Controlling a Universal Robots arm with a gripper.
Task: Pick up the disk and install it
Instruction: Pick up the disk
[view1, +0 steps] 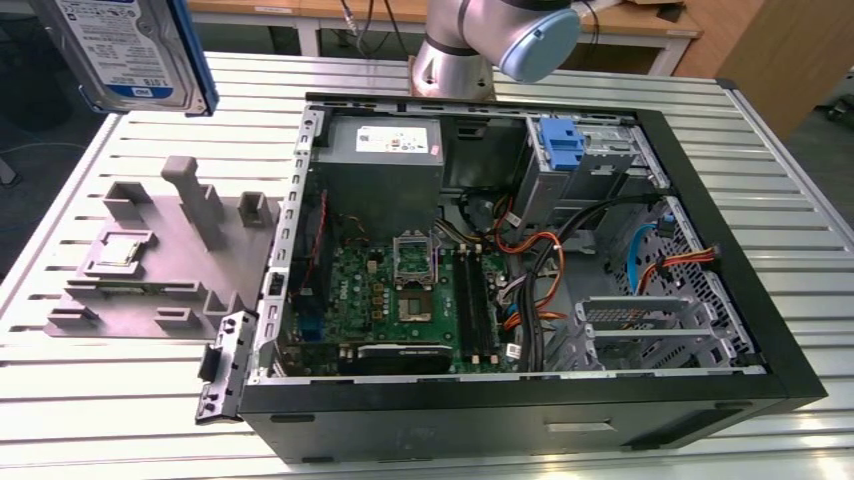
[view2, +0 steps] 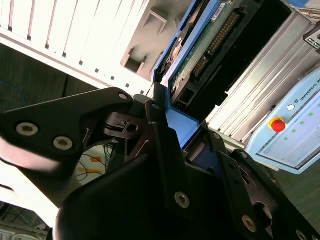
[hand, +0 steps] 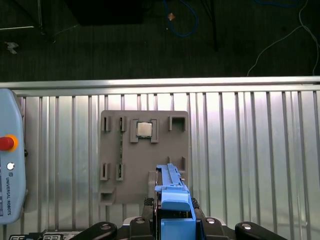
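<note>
Slatted metal table carries an open computer case and a grey tray. Gripper is clenched on the disk, held aloft on the tray's side. Judged rigid, weighty and shock-sensitive; the side rails suit gripping.

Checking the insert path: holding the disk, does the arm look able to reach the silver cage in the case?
Likely yes: the case is open, the cage lies uncovered and the held disk hangs clear; orange cables run close by.
</note>
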